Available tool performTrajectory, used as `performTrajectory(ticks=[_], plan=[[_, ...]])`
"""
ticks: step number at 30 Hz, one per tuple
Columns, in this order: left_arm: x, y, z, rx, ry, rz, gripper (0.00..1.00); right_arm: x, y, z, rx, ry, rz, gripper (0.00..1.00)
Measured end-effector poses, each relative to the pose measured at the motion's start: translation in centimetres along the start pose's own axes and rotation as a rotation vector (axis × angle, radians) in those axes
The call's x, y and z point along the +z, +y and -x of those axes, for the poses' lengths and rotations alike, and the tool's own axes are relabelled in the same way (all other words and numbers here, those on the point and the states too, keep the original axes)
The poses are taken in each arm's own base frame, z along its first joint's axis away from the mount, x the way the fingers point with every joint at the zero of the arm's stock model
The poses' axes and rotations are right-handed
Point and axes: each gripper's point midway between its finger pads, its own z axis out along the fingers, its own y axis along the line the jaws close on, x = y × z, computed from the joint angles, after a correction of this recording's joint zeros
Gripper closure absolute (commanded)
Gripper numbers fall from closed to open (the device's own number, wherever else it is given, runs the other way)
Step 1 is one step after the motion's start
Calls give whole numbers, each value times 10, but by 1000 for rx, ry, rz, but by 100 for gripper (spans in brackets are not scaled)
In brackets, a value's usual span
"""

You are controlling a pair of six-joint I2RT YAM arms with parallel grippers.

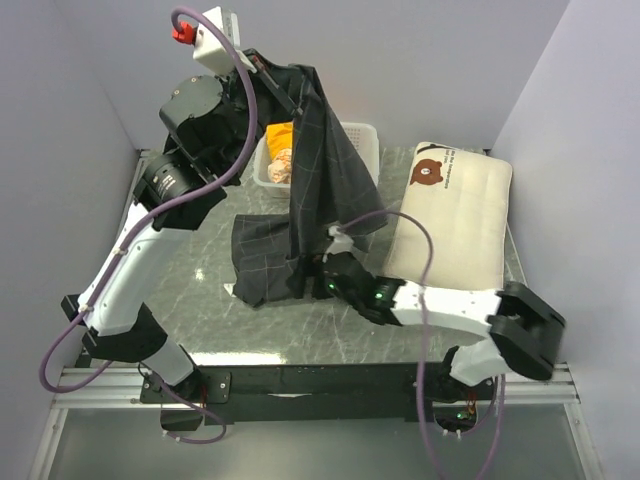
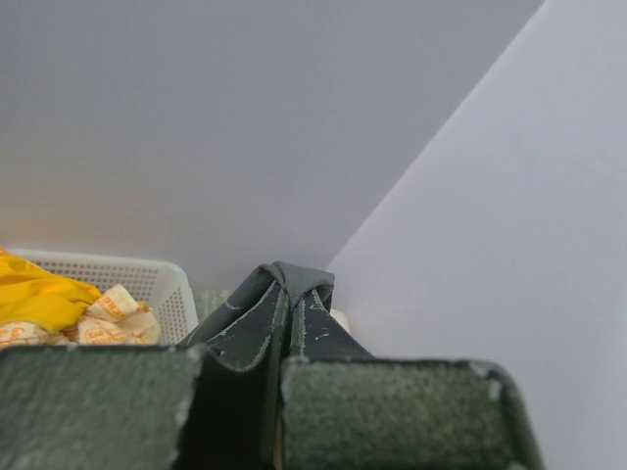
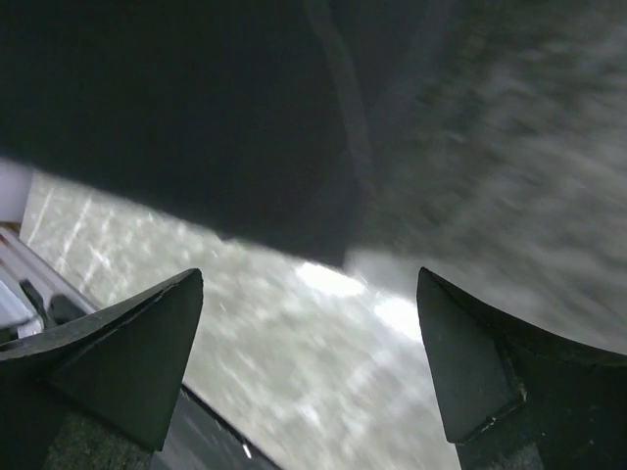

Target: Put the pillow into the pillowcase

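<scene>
The dark grid-checked pillowcase (image 1: 315, 170) hangs from my raised left gripper (image 1: 268, 72), and its lower part lies folded on the table (image 1: 265, 262). In the left wrist view, the left gripper (image 2: 279, 364) is shut on a bunched corner of the pillowcase (image 2: 284, 299). The cream pillow (image 1: 455, 215) with the bear face lies flat at the right of the table. My right gripper (image 1: 318, 272) sits low at the hanging cloth's bottom edge. In the right wrist view, the right gripper (image 3: 309, 328) is open and empty, with the pillowcase (image 3: 196, 117) just above its fingertips.
A white plastic basket (image 1: 358, 138) with a yellow cloth (image 1: 280, 145) stands at the back behind the hanging cloth; the basket (image 2: 147, 279) also shows in the left wrist view. Walls close in the grey marbled table (image 1: 200, 270) on three sides.
</scene>
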Motion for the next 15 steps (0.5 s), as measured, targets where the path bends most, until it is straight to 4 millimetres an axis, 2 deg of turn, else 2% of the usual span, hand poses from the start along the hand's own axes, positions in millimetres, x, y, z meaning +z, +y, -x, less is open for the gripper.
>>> performTrajectory(ticks=[4, 7, 10, 11, 12, 13, 15], plan=[[5, 13, 7, 9, -19, 32, 99, 38, 16, -3, 8, 5, -6, 6], [7, 24, 12, 16, -32, 56, 99, 70, 23, -7, 9, 12, -33, 13], [6, 40, 19, 28, -45, 91, 99, 97, 24, -12, 2, 15, -67, 51], [6, 46, 23, 32, -53, 104, 99, 101, 22, -14, -5, 17, -76, 76], [4, 52, 28, 35, -64, 118, 99, 103, 18, -16, -7, 17, -92, 87], [3, 58, 35, 38, -77, 133, 99, 103, 13, -19, -13, 21, -110, 97], [-5, 70, 49, 42, -105, 159, 99, 99, 3, -20, -22, 22, -146, 100]])
